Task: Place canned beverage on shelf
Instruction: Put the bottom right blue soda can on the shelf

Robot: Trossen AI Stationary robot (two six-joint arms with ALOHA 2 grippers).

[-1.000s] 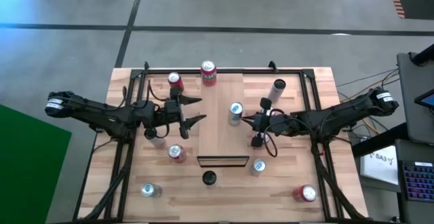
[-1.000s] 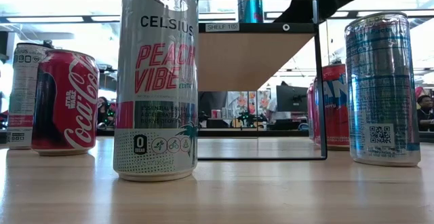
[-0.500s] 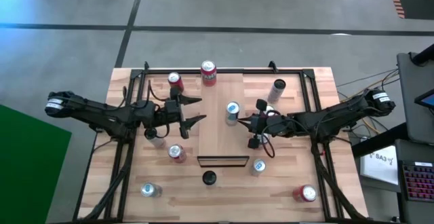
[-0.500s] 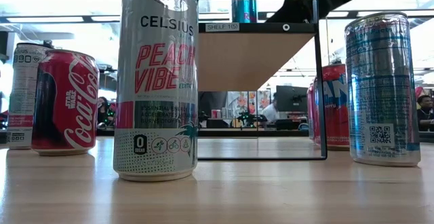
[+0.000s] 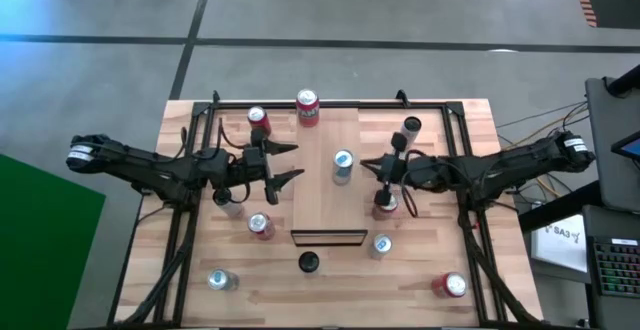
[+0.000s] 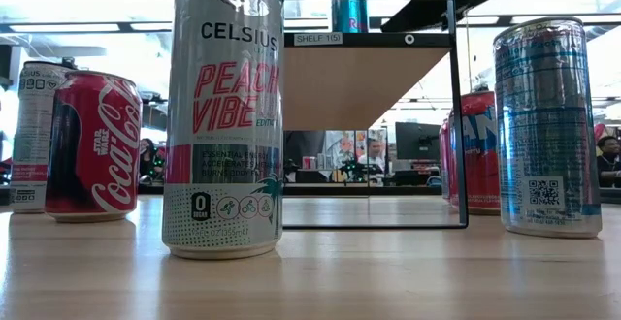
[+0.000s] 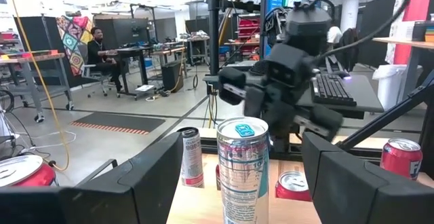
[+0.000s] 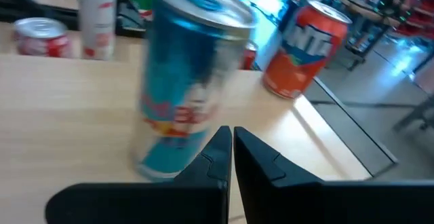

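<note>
Slim blue-silver can [image 5: 342,166] stands upright on the shelf [image 5: 325,210], about 12 o'clock from its dark front edge. My right gripper [image 5: 386,169] sits just off at the can's 3 o'clock, fingers pressed together, holding nothing. My left gripper [image 5: 282,163] waits at 9 o'clock, spread wide, empty. The can is probably rigid, slick, tall and tippy; I'd grab it mid-body.
</note>
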